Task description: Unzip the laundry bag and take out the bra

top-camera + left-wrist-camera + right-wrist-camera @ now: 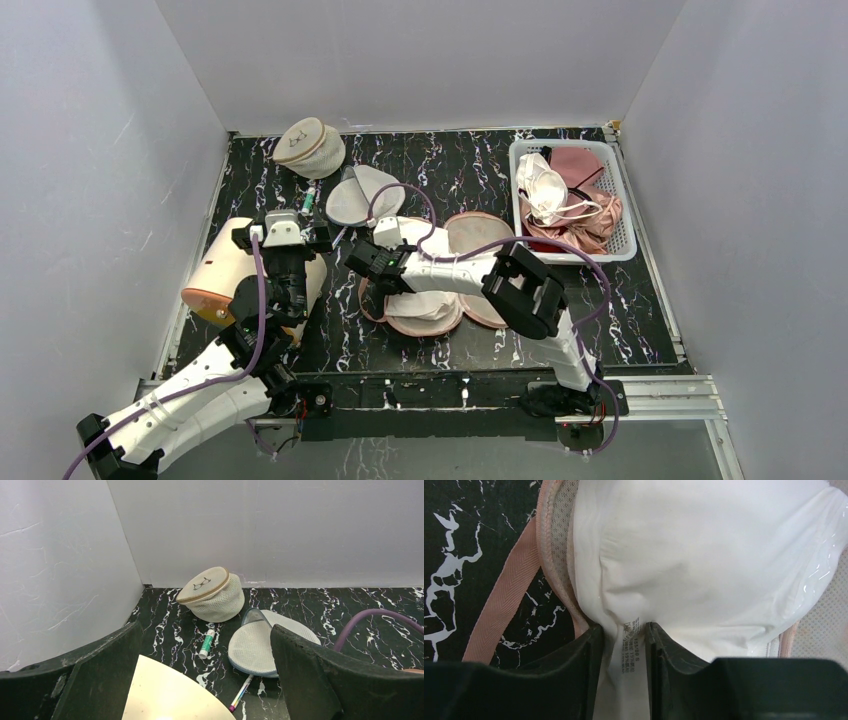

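Both right fingers are closing on a fold of the off-white bra, with the cloth between the pads. The sewn-in care label runs lengthwise down through the narrow gap. Its small grey print includes a line that looks like "155/80 S"; the rest is too fine to read. From the fingertips the smooth cup swells away toward 12 o'clock in the wrist view and lies inside the open laundry bag. The bag's pink zipper edge and a peach strap curve past at 10 o'clock. Seen from above, the bag lies mid-desk under the right arm. Its rounded lobes are spread roughly from 7 to 1 o'clock, and the bra sits in the left lobe, its own long axis hidden by the arm. The left fingers are spread wide and grip nothing, at 9 o'clock from the bag above a cream object. Beyond them on the black marbled desk, a round beige-topped pouch bears a drawn pair of spectacles.
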`<action>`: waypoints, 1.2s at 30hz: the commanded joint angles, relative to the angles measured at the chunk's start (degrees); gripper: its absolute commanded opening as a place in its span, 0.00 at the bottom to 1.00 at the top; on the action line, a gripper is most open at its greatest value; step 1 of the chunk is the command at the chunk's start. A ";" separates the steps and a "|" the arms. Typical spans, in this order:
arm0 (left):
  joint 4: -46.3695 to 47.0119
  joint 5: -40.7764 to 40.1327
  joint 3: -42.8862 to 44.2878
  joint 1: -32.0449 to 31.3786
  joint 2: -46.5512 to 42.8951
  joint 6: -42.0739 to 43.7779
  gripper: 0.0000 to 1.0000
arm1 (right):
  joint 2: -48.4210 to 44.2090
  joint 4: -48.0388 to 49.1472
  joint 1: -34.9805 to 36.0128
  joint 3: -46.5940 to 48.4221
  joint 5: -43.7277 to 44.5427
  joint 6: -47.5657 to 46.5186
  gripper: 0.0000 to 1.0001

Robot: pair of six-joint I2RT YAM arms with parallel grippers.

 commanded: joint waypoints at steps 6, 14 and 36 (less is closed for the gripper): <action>0.89 0.81 2.46 0.28 0.06 -0.69 0.98 | -13.62 6.18 -0.02 -5.77 -1.86 -3.38 0.16; 0.31 0.98 2.66 0.31 0.33 -1.10 0.98 | -17.56 8.35 -0.52 -9.67 -2.97 -4.36 0.32; -0.06 1.07 2.77 0.26 0.15 -1.38 0.98 | -3.91 -0.01 -0.73 -3.92 1.57 0.52 0.63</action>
